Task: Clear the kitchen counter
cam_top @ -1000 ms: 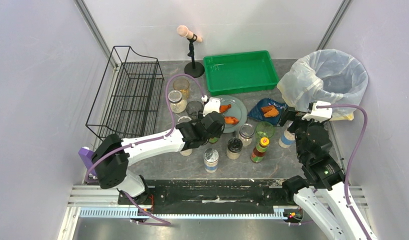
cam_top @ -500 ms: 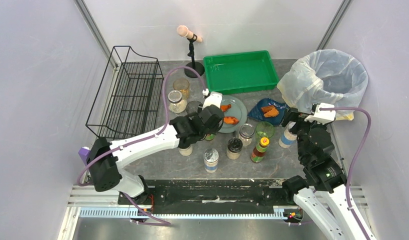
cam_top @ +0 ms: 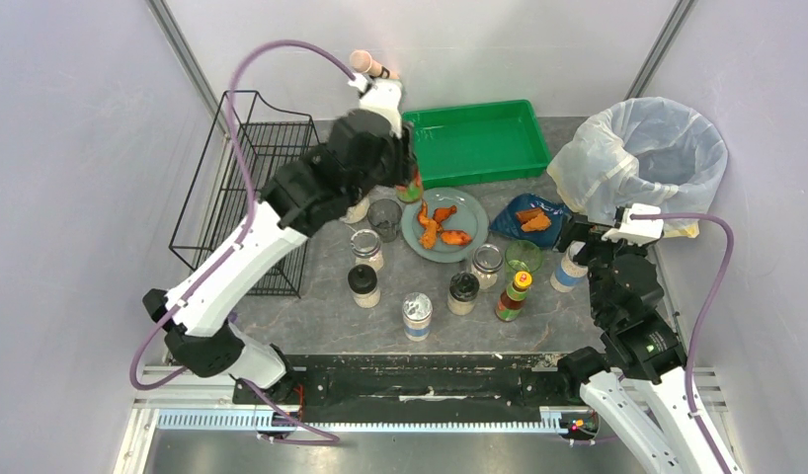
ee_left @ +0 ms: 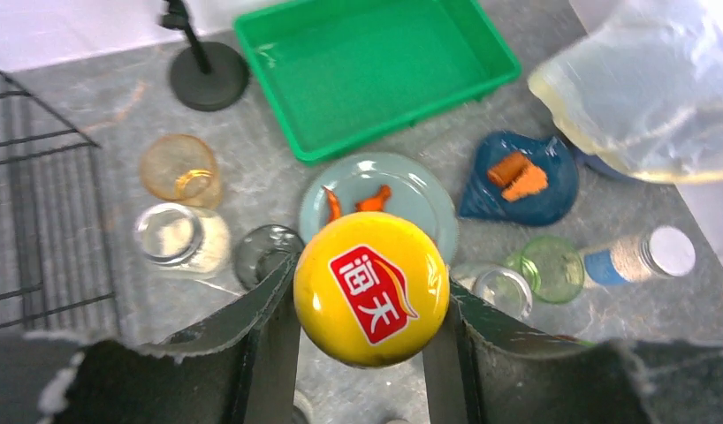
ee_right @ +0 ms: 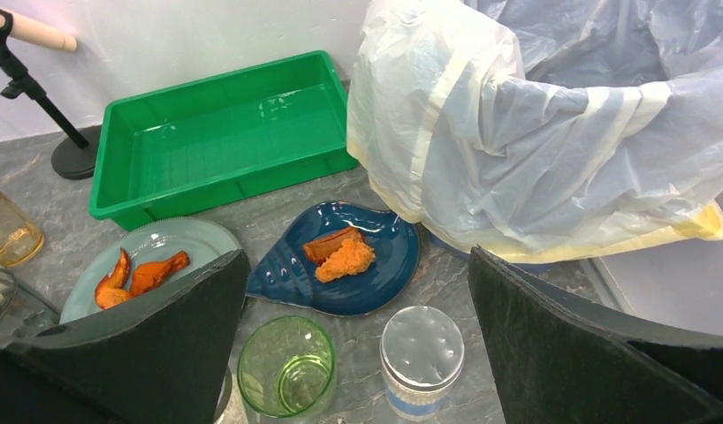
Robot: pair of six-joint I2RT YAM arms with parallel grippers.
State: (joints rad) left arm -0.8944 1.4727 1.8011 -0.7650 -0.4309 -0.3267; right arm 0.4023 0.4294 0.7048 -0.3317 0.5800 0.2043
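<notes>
Gripped a yellow-capped bottle in the left gripper, jaws roughly half apart, fingers pressed to both sides of the cap. Caught the cap's red label from the left wrist alone, and from overhead alone the arm reared high with the bottle hanging beneath. Looked down past those jaws on a pale plate of orange pieces. Had the right gripper spread to its widest, nothing between. Found a green glass and a clear-lidded jar under it, and a blue dish just beyond. Rested all these on the kitchen counter, mottled dark grey, with a green tray and a bagged bin farther out and a wire rack left of the left jaws. Closed in with pale walls.
</notes>
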